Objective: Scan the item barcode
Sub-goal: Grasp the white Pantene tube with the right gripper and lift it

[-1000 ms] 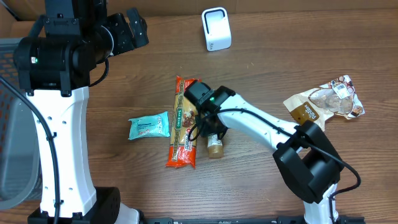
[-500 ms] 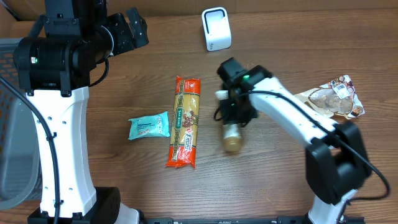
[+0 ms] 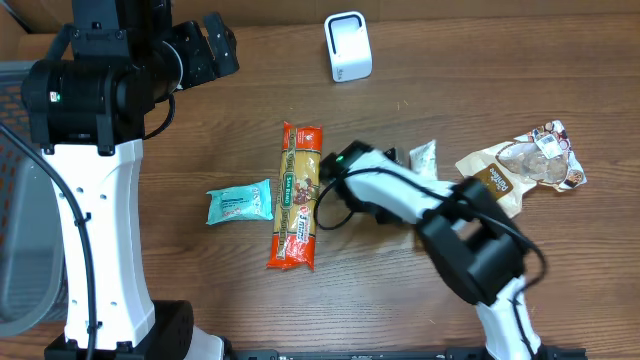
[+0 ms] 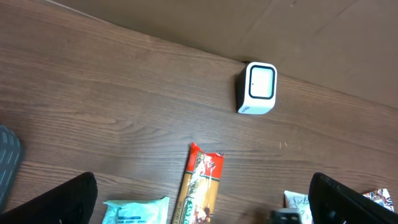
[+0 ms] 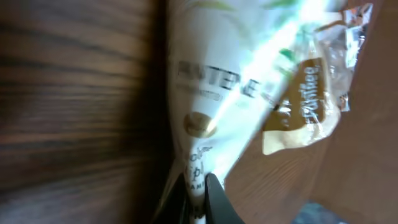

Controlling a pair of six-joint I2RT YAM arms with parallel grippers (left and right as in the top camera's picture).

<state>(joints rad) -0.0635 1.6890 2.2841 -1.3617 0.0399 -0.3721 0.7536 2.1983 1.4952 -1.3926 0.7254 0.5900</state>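
The item is a white Pantene tube [image 5: 211, 93] [image 3: 424, 157], held above the table right of centre. My right gripper [image 5: 198, 186] [image 3: 400, 158] is shut on its narrow end, both fingers pressed against the white plastic. The white barcode scanner [image 3: 347, 46] [image 4: 257, 89] stands upright at the back of the table, well away from the tube. High over the back left, my left gripper [image 3: 215, 45] [image 4: 202, 205] is open and holds nothing; its dark fingertips [image 4: 62, 199] show at the bottom corners of the left wrist view.
A long red and orange pasta packet [image 3: 298, 195] lies at the centre with a teal packet [image 3: 240, 203] to its left. A brown snack bag [image 3: 525, 165] [image 5: 305, 106] lies at the right. A grey bin [image 3: 15, 200] sits at the left edge.
My right arm has carried the tube from above the pasta packet toward the right and back, and the tube still points front to back. The left arm has not moved.
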